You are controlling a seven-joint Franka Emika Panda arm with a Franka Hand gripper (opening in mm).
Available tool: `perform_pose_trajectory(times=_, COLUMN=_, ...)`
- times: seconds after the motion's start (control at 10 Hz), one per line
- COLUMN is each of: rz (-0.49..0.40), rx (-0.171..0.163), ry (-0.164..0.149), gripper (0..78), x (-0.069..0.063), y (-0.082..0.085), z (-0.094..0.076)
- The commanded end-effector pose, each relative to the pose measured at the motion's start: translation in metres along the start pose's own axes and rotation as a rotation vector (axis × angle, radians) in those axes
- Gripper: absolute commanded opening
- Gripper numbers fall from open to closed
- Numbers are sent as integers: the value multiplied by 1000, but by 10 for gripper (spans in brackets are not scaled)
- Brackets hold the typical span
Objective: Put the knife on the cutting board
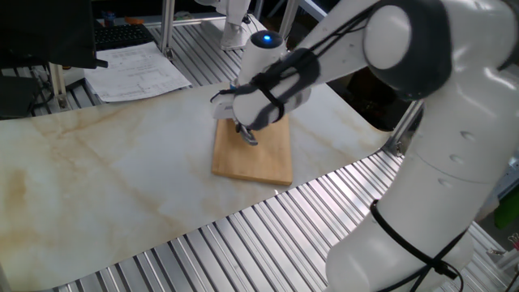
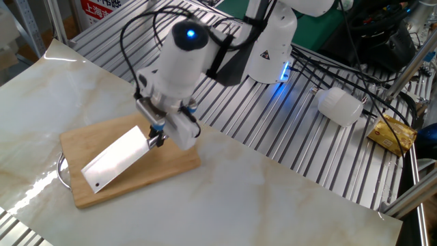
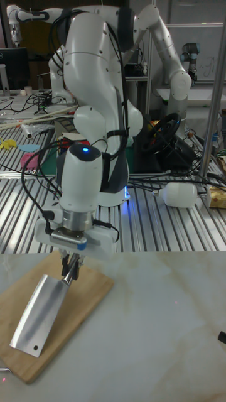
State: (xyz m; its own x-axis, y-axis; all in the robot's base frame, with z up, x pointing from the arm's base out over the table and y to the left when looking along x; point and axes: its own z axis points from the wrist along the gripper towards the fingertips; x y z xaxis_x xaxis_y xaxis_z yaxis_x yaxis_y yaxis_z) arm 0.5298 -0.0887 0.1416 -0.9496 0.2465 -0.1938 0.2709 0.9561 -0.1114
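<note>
Marble table (image 2: 287,198), end effector (image 2: 156,137) seemingly clamped on knife (image 2: 115,158) handle; over cutting board (image 2: 174,160)

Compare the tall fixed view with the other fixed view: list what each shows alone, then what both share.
Only the tall fixed view shows a second robot arm in the background. Only the other fixed view shows a red sign at the top edge and a metal loop at the board's end. Both show the knife over the cutting board, the claw shut on its handle, and a white bottle lying on the slats.
</note>
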Motion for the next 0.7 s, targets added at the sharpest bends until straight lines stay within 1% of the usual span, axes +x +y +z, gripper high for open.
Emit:
perform_pose_trajectory(times=0.1, rz=-35, rx=-37, ry=68, gripper=11, x=-20, y=7, z=30)
perform_pose_trajectory(times=0.3, rz=-41, rx=-37, ry=92, gripper=11, x=-23, y=11, z=40)
perform_pose_trajectory(times=0.4, rz=-46, rx=-37, ry=103, gripper=11, x=-24, y=12, z=41)
perform_pose_trajectory(times=0.5, rz=-45, rx=-36, ry=107, gripper=11, x=-24, y=12, z=42)
perform_pose_trajectory(times=0.6, rz=-33, rx=-29, ry=122, gripper=11, x=-24, y=13, z=42)
perform_pose_trajectory(times=0.7, rz=-42, rx=-23, ry=125, gripper=11, x=-24, y=13, z=42)
